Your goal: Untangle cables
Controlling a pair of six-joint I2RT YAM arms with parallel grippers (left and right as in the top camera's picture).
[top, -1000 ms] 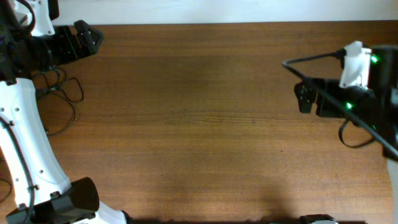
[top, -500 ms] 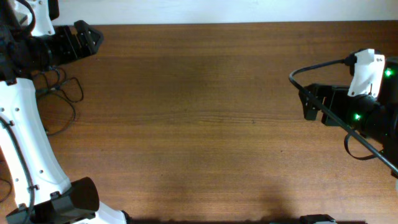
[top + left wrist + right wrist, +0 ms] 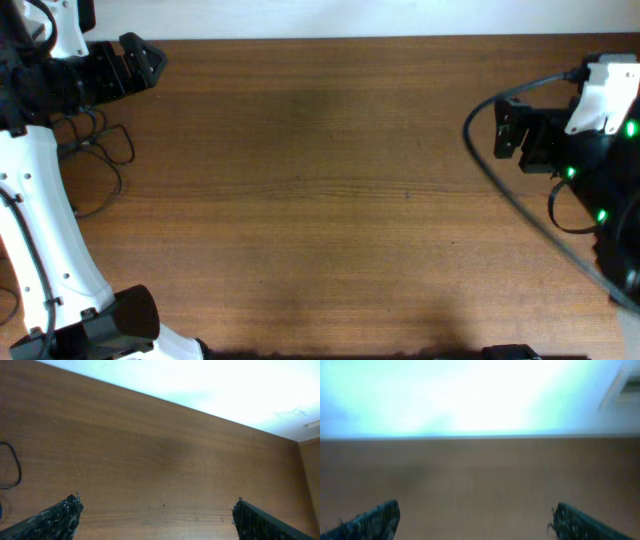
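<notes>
**Overhead and wrist views.** You see the cables (image 3: 97, 140), thin black cords in loose loops, lying on the wooden table (image 3: 320, 200) at its left edge, toward the far corner. Part of one strand also shows at the left margin of the left wrist view. The left gripper (image 3: 152, 60) sits over the table's far left corner, jaws spread wide and holding nothing. The right gripper (image 3: 500, 130) hangs over the table's right edge, jaws likewise spread and empty. The right wrist view is blurred, showing only bare table between the fingers.
</notes>
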